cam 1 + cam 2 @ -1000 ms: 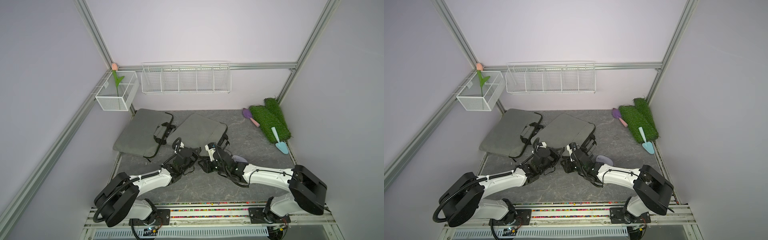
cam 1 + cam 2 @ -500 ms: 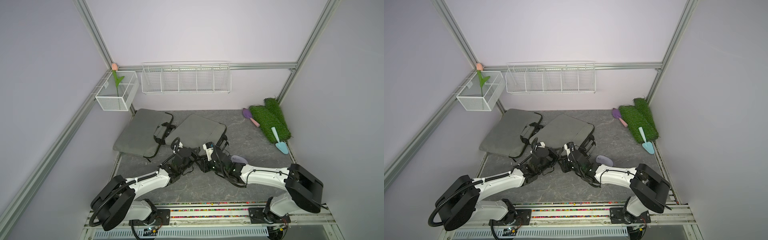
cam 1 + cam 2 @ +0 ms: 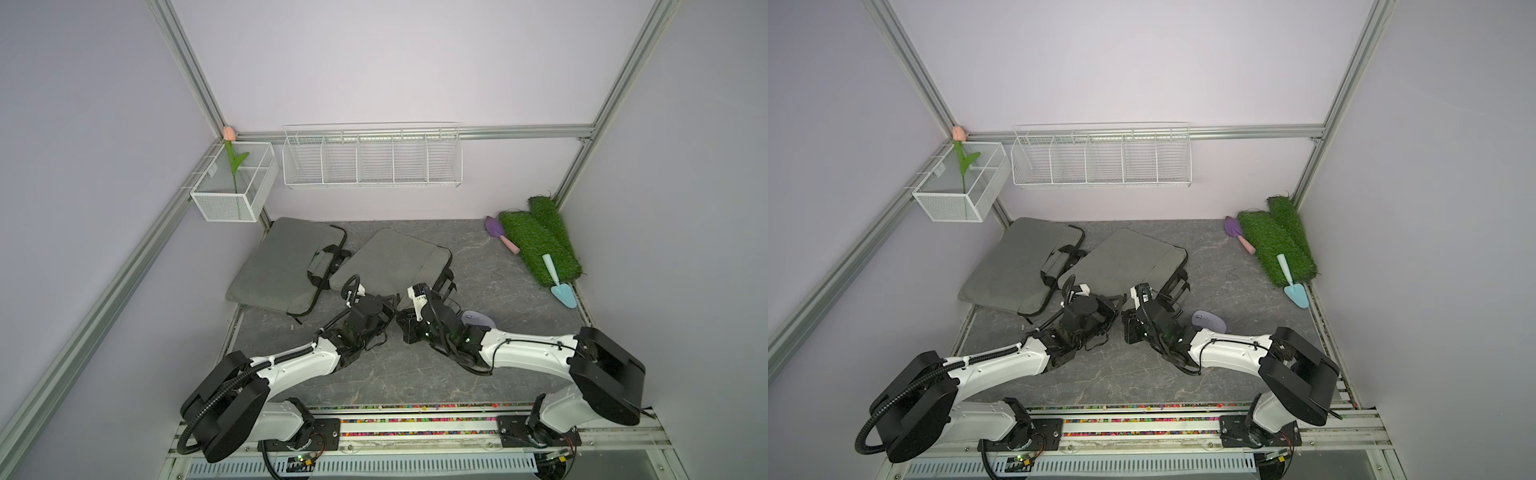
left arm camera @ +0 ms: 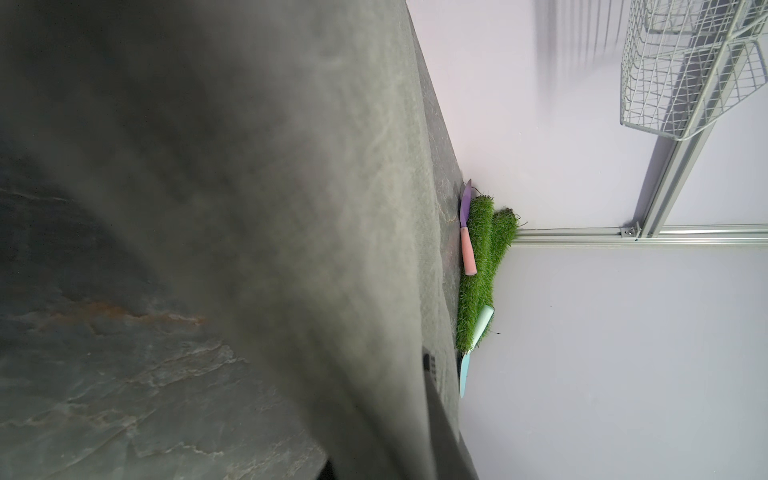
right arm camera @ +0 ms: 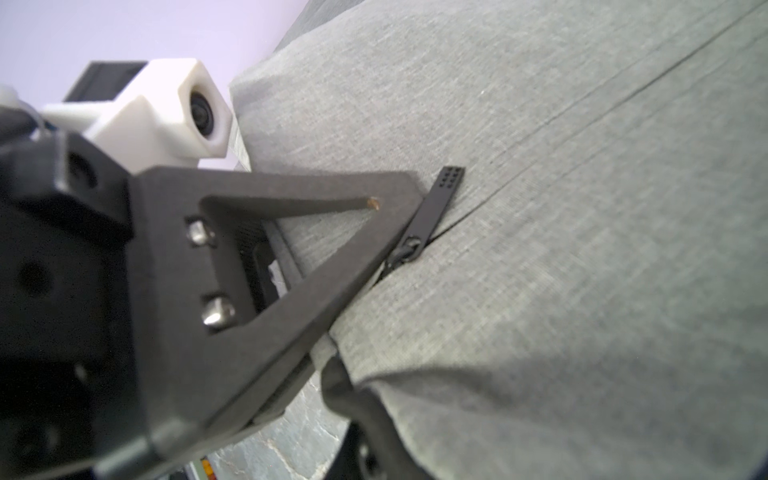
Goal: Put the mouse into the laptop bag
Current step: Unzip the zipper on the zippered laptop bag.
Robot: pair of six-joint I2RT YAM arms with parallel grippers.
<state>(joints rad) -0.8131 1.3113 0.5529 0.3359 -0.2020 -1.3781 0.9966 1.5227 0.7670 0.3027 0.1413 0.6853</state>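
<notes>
Left fingers (image 5: 316, 291) clamp near edge of laptop bag (image 3: 390, 262), beside zipper pull (image 5: 440, 195). Right fingers (image 3: 406, 330) closed at same edge; whether they hold anything unclear. Lilac mouse (image 3: 478, 320) on desk (image 3: 415, 374), just beside right arm (image 3: 528, 355), outside bag.

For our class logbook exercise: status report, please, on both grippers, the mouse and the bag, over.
Left gripper shut on near edge of laptop bag. Right gripper shut beside it. Mouse on table, untouched. Right arm crowds it.
</notes>
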